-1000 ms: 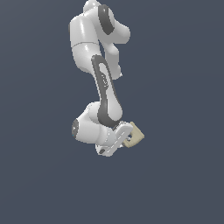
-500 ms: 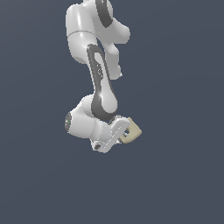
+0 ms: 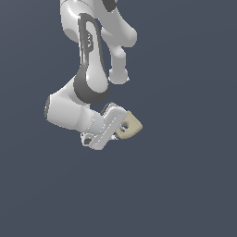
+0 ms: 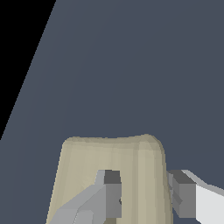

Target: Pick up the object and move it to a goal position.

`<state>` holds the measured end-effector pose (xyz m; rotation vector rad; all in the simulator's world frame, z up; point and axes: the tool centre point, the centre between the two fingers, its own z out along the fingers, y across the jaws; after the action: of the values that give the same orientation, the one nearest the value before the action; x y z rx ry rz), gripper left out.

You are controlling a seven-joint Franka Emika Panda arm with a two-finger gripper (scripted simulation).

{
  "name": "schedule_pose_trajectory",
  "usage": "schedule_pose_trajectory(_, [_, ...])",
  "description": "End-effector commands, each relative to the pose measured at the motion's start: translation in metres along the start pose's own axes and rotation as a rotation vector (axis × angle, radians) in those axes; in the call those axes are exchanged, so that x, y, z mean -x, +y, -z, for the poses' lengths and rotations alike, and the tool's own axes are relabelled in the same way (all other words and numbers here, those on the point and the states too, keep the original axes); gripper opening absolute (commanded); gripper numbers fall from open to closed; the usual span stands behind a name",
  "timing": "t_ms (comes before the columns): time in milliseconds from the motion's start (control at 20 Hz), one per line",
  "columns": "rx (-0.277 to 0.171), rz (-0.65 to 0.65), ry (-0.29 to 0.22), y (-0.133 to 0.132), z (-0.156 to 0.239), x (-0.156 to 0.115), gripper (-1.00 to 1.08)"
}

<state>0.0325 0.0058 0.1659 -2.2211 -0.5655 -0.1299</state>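
Close against the wrist camera, the two grey fingers [image 4: 113, 192] reach forward with the beige block [image 4: 109, 166] filling the space around them: one finger lies over the block's broad face, the other [image 4: 183, 194] sits just beside its outer edge. The fingers pinch the block across part of its body, with its rounded far corners standing clear beyond the tips. Past the block the wrist view shows only a flat slate-blue ground [image 4: 131, 65] and a black wedge [image 4: 17, 52] at one side.

In the exterior view the gripper [image 3: 121, 126] points toward the exterior view's right with the block [image 3: 129, 126] projecting from it, tilted, a small dark hole showing in the face nearest the fingers. The white arm [image 3: 88, 74] rises behind the gripper and runs out of the picture at the top. The same slate-blue ground surrounds arm and block on every side; whether any of it is a bench I cannot tell.
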Motion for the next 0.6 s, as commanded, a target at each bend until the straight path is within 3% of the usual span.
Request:
schedule_pose_trajectory(0, [0.001, 0.000, -0.001, -0.013, 0.028, 0.003, -1.00])
schedule_pose_trajectory(550, [0.000, -0.001, -0.004, -0.068, 0.147, 0.012, -1.00])
